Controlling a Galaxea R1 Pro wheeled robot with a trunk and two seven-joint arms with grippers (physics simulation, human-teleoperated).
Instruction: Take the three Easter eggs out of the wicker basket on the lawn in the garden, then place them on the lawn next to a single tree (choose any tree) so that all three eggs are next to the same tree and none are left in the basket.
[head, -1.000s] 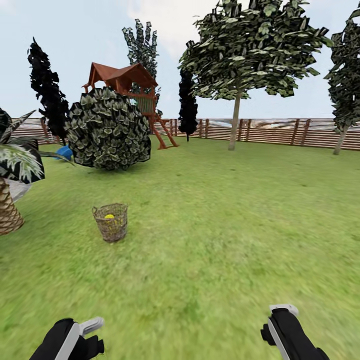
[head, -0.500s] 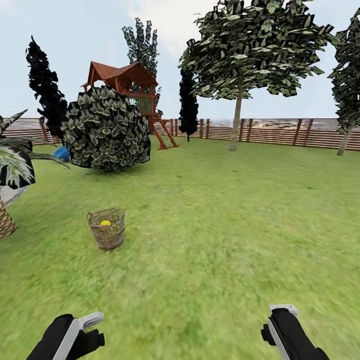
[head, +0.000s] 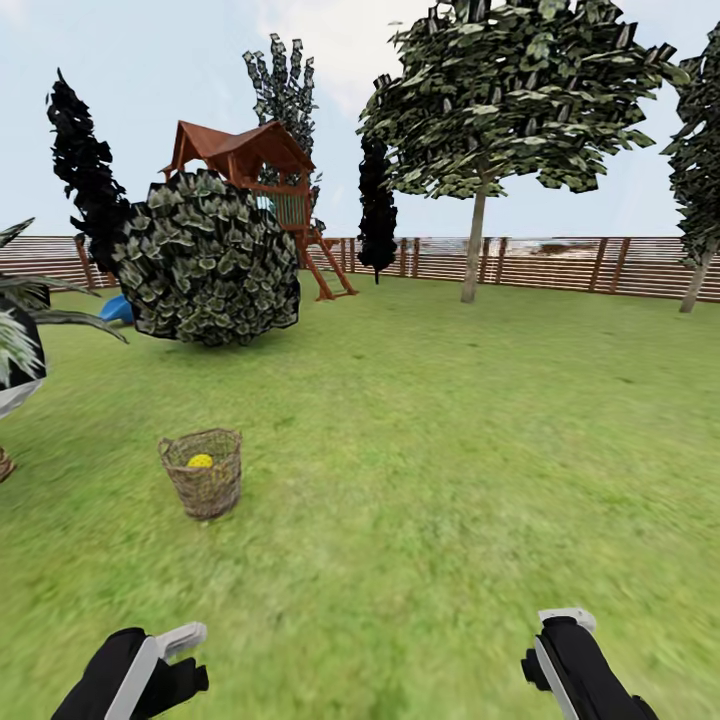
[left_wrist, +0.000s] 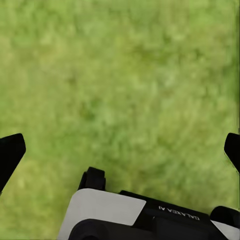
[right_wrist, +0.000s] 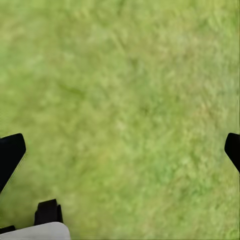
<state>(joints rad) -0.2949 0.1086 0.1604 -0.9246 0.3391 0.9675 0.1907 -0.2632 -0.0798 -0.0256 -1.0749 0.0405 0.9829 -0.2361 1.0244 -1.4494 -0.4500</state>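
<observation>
Green palm fronds (head: 25, 320) poke in at the far left of the head view, with a dark narrow cypress (head: 85, 170) behind them in front of the slatted fence (head: 560, 262). Next comes a round leafy bush (head: 205, 258) with a bit of blue (head: 115, 308) showing at its left edge, and a red-roofed wooden play tower (head: 255, 170) rising behind it.

Nearer, on the lawn (head: 430, 430), stands the wicker basket (head: 203, 472) — upright, well apart from both arms and left of centre. One yellow Easter egg (head: 200, 461) shows inside just under the rim; it is too small to make out a pattern, and I cannot tell whether others lie beneath it.

Further right and far back, a tree (head: 473, 250) with a pale straight trunk and broad canopy stands close to the fence, a second dark cypress (head: 376, 215) to its left; another tree trunk (head: 695, 280) leans at the right edge.

Low in the head view, the left gripper (left_wrist: 120, 150) and the right gripper (right_wrist: 120, 150) hang over bare grass. In each wrist view the dark fingertips sit at opposite edges — spread wide, grasping nothing, only grass between them.
</observation>
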